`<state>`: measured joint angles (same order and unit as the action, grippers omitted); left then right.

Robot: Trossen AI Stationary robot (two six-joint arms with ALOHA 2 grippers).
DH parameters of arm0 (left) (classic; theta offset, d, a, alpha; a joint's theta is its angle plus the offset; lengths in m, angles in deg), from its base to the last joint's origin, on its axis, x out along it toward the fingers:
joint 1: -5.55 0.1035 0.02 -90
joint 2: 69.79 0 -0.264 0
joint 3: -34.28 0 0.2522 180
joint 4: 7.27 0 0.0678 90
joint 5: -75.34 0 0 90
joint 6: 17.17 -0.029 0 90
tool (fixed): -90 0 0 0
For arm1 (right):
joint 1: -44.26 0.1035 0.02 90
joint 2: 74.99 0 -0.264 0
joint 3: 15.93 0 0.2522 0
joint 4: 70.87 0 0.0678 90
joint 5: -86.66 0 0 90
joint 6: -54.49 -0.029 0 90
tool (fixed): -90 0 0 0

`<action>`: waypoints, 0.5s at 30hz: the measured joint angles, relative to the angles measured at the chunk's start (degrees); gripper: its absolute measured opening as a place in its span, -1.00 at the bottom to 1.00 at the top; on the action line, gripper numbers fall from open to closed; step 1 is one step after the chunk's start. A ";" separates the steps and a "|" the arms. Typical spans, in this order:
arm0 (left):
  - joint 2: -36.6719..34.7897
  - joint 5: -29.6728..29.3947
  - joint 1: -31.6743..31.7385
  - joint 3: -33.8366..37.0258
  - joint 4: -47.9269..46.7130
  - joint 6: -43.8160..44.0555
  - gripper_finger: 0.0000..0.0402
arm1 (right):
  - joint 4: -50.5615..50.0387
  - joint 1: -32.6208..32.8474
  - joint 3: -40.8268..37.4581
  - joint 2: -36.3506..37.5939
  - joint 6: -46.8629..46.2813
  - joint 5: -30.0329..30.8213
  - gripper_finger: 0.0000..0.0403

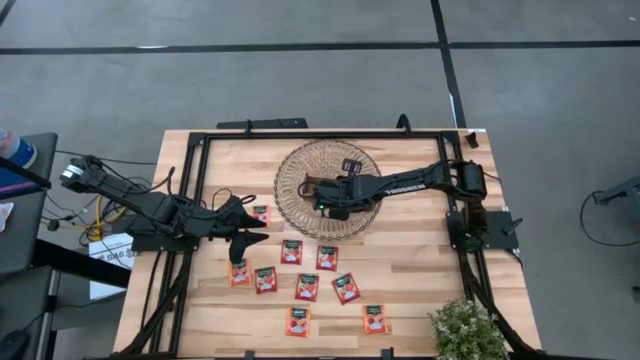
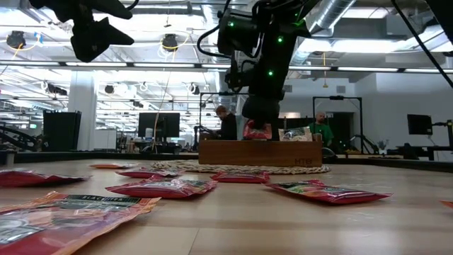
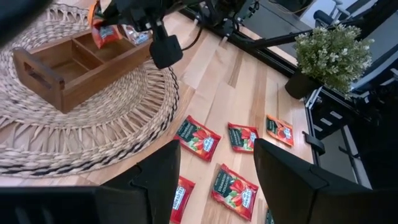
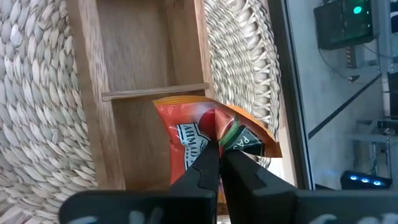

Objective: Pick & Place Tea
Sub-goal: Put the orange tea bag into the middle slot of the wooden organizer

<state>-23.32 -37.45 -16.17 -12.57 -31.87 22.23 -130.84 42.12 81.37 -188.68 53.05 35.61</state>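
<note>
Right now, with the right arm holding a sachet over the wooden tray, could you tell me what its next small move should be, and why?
Probably lower a little and open the jaws. The right gripper is shut on a red tea sachet, which hangs over an end compartment of the wooden tray on the woven mat. That compartment already holds another sachet. The left gripper waits open above the sachets on the table.

Even, bright overhead lighting. In the low view, ceiling strip lights glare behind both arms, which read as near-silhouettes; the nearest flat red-orange tea sachet [image 2: 67, 216] is blurred (too close to the lens). Soft shadows fall on the pale wooden slatted table [image 1: 410, 270]. Wrist-view fingers appear out of focus.
</note>
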 joint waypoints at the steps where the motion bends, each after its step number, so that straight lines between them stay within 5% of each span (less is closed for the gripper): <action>1: -0.01 0.01 0.01 0.00 -0.03 -0.02 -0.02 | 0.04 -0.23 0.00 0.00 -0.01 0.05 -0.99; 15: -0.01 0.01 -0.01 0.00 -0.01 -1.24 -0.02 | 1.34 -0.84 -1.46 -0.09 -2.04 -1.56 -0.99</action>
<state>-23.33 -37.44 -16.19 -12.57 -31.89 20.99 -129.51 41.28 79.91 -188.77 51.01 34.05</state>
